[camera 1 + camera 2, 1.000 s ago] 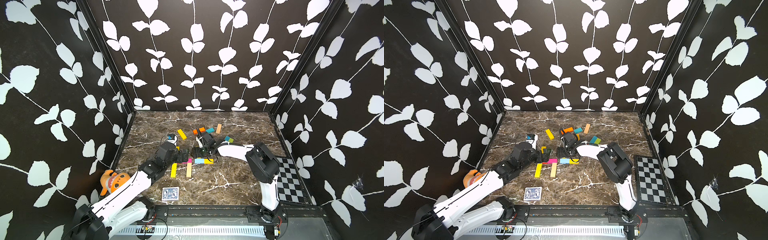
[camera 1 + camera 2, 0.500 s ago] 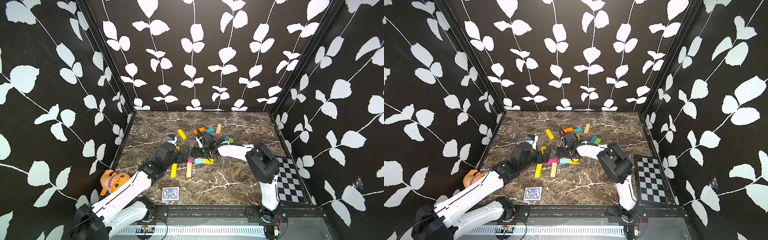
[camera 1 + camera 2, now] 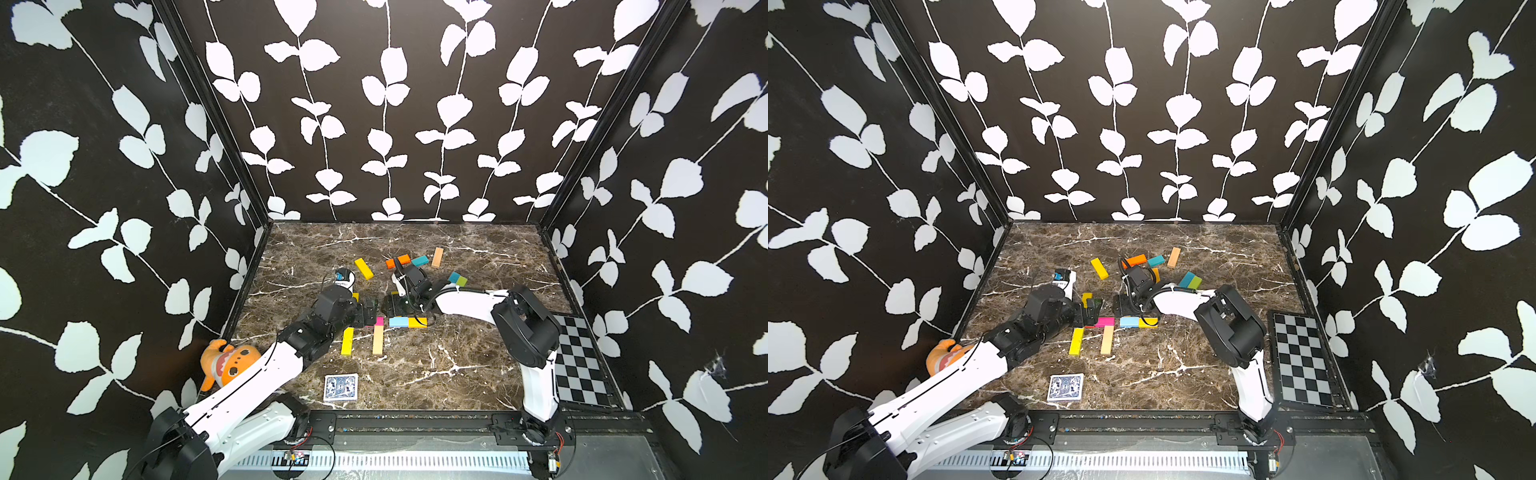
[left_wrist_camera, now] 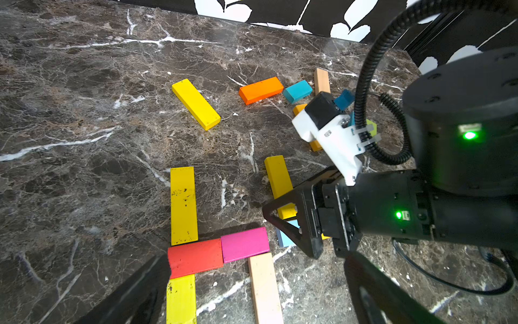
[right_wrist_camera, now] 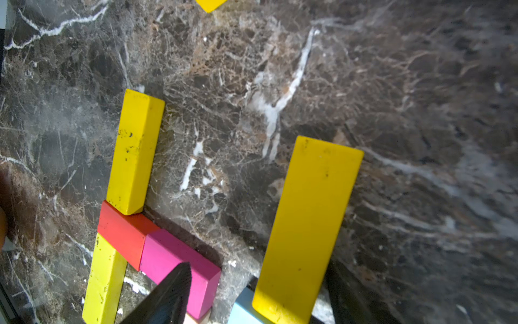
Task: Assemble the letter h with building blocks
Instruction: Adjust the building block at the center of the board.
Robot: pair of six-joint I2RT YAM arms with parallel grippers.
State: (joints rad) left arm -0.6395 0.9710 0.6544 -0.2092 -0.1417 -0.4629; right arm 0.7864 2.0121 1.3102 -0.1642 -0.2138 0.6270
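letter h (image 4: 221, 252): lies flat on the marble tabletop (image 3: 457, 374), a little toward 9 o'clock of centre. Its top points to 12 o'clock, so it reads upright from the robot's side.
stem: the upper yellow bar (image 4: 182, 206) butts the red bar (image 4: 195, 258) from 12 o'clock and the lower yellow bar (image 4: 180, 300) from 6 o'clock. The two are in line, so they read as one stroke.
left gripper (image 3: 369, 314): fingers released and spread wide, grasping nothing. It hovers low over the stem-crossbar joint, which looks like a guarding or squaring pose.
crossbar: the red bar touches the pink bar (image 4: 244, 244) end to end, running toward 3 o'clock.
leg: the tan bar (image 4: 265, 289) drops from the pink bar's far end toward 6 o'clock, parallel to the lower stem.
progress: all five strokes seem set, so I judge the letter near done.
right gripper (image 3: 391, 308): fingers straddle the loose yellow bar (image 5: 308, 230) without clenching it, and pink shows through the gap on one side. It is probably posed to lift or drag this stray bar clear.
light blue bar (image 3: 398, 322): just at 3 o'clock of the pink bar, with a small gap. A short yellow block (image 3: 417, 322) touches its far end. Together they lengthen the crossbar line and muddy the letter.
spare blocks (image 3: 364, 268): scattered near 12 o'clock, well apart from the letter, and likely unused stock.
risk: pulling the stray bar away could nudge the pink bar.
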